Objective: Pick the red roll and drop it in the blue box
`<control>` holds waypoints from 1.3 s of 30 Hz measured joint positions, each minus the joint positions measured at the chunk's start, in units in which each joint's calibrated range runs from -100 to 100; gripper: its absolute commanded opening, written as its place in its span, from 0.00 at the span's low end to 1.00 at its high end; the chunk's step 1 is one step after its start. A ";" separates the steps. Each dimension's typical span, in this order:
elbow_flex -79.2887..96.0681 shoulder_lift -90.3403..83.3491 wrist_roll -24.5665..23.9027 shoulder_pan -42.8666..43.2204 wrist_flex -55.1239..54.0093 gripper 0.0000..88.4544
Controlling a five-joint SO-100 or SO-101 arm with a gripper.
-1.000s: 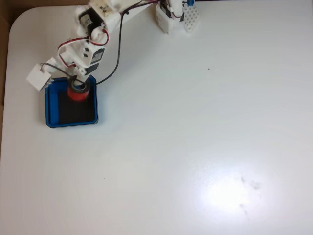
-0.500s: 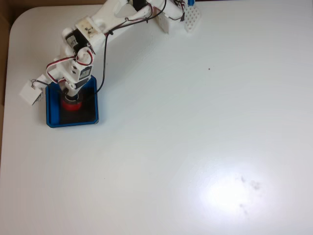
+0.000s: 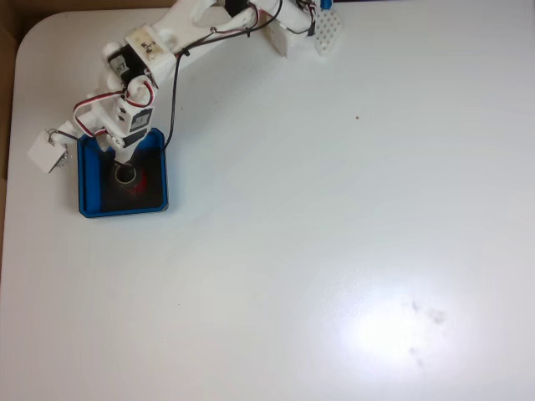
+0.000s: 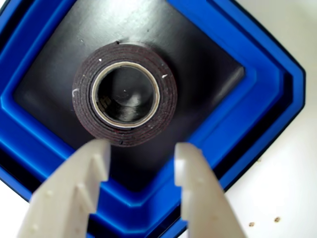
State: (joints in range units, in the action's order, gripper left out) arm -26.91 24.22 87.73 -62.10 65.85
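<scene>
The red roll (image 3: 139, 180) lies flat on the dark floor of the blue box (image 3: 82, 180) at the table's upper left in the fixed view. From the wrist view the red roll (image 4: 166, 99) shows as a dark ring with a silver inner core, well inside the raised rim of the blue box (image 4: 257, 99). My gripper (image 3: 124, 159) hangs over the box's far side, just above the roll. The gripper (image 4: 142, 150) is open, its two pale fingers (image 4: 190, 173) apart with nothing between them, and the roll sits free beyond the tips.
The arm's white base (image 3: 288, 29) and a white perforated block (image 3: 328, 33) stand at the table's top edge. A small white block on a wire (image 3: 46, 153) hangs left of the box. The rounded table corner and left edge lie close by; the white table (image 3: 334, 234) stretches right.
The gripper has let go of the red roll, which now lies flat in the blue box. Before that the arm swung left and lowered the roll into the box.
</scene>
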 measured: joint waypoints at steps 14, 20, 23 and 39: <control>9.78 -21.25 0.00 -0.10 0.57 0.17; 29.60 -40.22 0.00 0.30 -1.48 0.07; 40.00 -49.20 0.00 0.40 -4.84 0.03; 100.63 -94.33 0.08 11.58 -34.32 0.02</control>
State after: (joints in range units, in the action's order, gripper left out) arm 73.72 -70.11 87.81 -50.52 31.53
